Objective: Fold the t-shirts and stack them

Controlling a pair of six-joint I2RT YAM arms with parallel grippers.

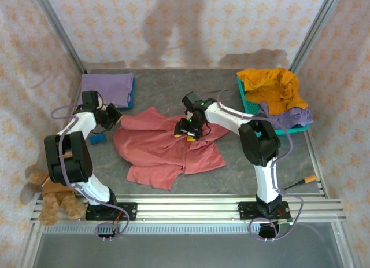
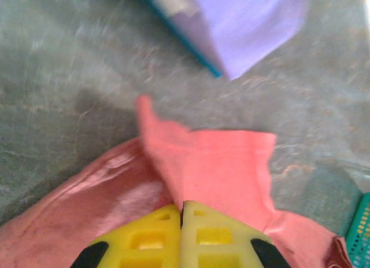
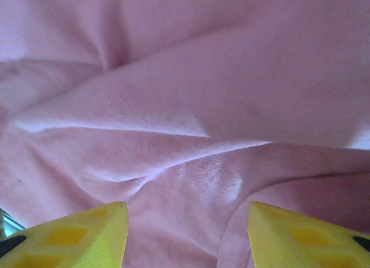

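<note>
Reference: the basket (image 1: pixel 247 99), at the far right corner of the table (image 1: pixel 231 175).

Red shirt (image 1: pixel 167 149): lies spread and creased on the table, left of the basket and apart from it.

Left gripper (image 2: pixel 182 209): sits at the red shirt's edge farthest from the basket. The jaws are fully closed. The yellow fingers (image 2: pixel 150 239) press together, and a raised fold of the shirt's edge is pinched between them.

Right gripper (image 3: pixel 185 239): sits over the red shirt's far part, on the side nearer the basket. The jaws stand partly open with creased cloth below them, and they grip nothing. Contact between the fingertips and the cloth cannot be determined.

Orange shirt (image 1: pixel 272 85): heaped in the basket, covering its far end.

Purple shirt (image 1: pixel 289 114): bunched at the basket's near right end, hanging over the rim.

Folded purple shirt (image 1: pixel 106 85): lies flat, well left of the basket, beyond the red shirt. A blue edge shows along its basket side.

Bear (image 1: pixel 55 201): lies at the table corner diagonally opposite the basket, beside the left arm's base.
</note>
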